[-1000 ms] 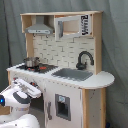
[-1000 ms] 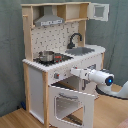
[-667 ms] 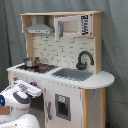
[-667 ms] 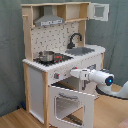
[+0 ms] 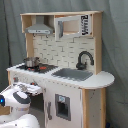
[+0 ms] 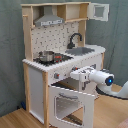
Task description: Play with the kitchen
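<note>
With my gripper [image 6: 75, 75] (grip unreadable) nosing the kitchen [image 6: 60, 40] front above the open oven door [image 6: 70, 102], I risk jamming.

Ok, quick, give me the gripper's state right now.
Gripper: cannot be told; it sits at the front edge of the pale wood and white toy kitchen, above the open oven door.

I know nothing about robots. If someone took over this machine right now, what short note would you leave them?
Pincer: at the front edge of the kitchen, just above the open oven door; whether it is open or shut cannot be told.
Kitchen: small pot on the stove, sink with black faucet beside it, top cupboard door swung open.
Done: oven door is down.
Left: open-ended play; nothing is held visibly.
</note>
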You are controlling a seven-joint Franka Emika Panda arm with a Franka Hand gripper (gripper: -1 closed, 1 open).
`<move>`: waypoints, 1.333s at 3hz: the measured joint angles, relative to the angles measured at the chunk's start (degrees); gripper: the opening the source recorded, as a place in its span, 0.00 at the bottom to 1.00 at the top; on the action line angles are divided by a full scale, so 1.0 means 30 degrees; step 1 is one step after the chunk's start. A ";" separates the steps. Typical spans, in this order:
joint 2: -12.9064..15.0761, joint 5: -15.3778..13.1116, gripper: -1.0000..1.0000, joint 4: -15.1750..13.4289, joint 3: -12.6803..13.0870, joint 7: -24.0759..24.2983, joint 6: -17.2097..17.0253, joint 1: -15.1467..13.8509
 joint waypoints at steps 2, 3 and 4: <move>0.0061 0.0006 1.00 0.0013 0.0003 -0.1322 -0.0283 0.0061; 0.0264 0.0040 1.00 0.0044 -0.0839 0.0933 -0.0987 0.1096; 0.0264 0.0041 1.00 0.0043 -0.1551 0.0949 -0.2113 0.2485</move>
